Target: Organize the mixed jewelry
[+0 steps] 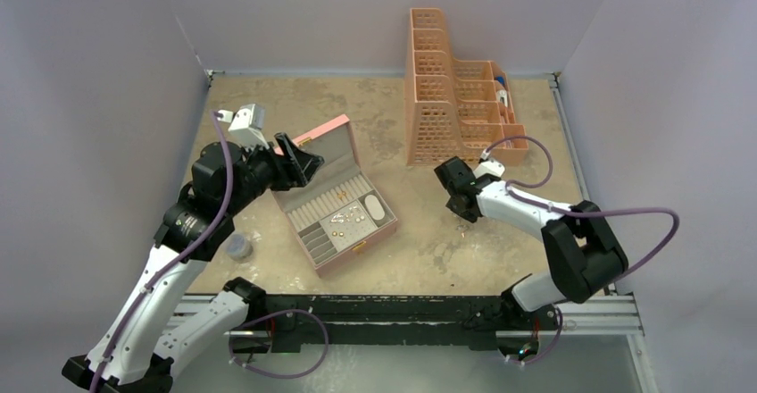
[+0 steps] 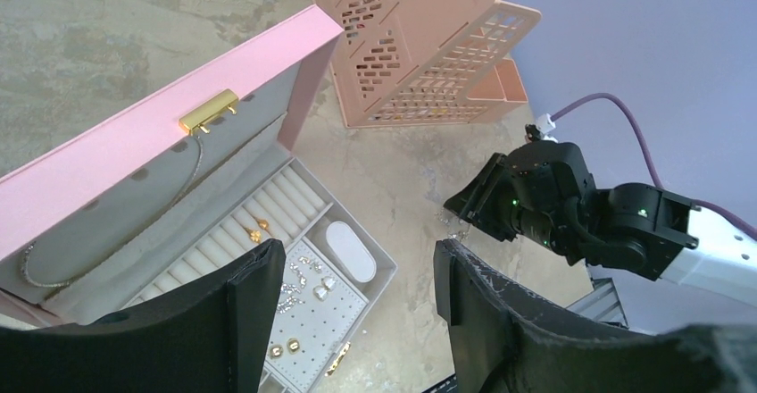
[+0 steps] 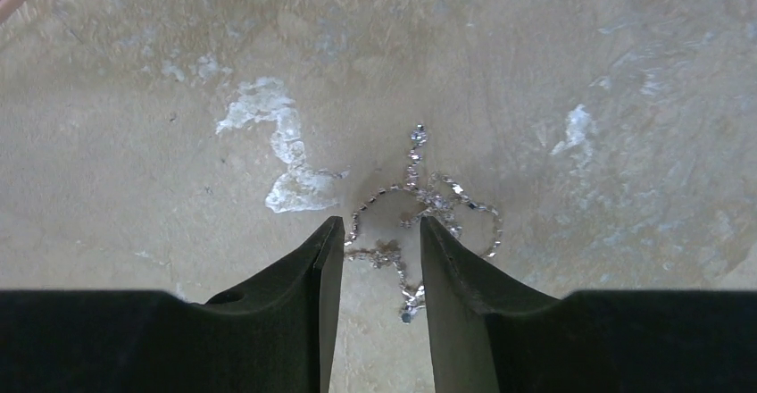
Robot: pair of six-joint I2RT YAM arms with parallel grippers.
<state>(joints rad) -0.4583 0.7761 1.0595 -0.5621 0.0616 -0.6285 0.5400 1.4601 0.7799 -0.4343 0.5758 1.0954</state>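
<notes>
Right of pink box (image 1: pixel 366 246), on bare tabletop (image 3: pixel 178 98), silvery chain (image 3: pixel 435 200) lying loose in tangled loops, small sparkling links catching light. Just over it right gripper (image 3: pixel 381 232) hanging low, claw parted, fingers straddling chain, not gripping. Over open box left gripper (image 2: pixel 357 252) hovering, claw wide, holding nothing. Progress looking well along: earrings (image 2: pixel 308 279) and gold ring (image 2: pixel 260 227) sitting inside box, necklace (image 2: pixel 195 165) lying against lid (image 2: pixel 134 134). Chain being only stray piece showing; lifting and boxing it not yet done.
</notes>
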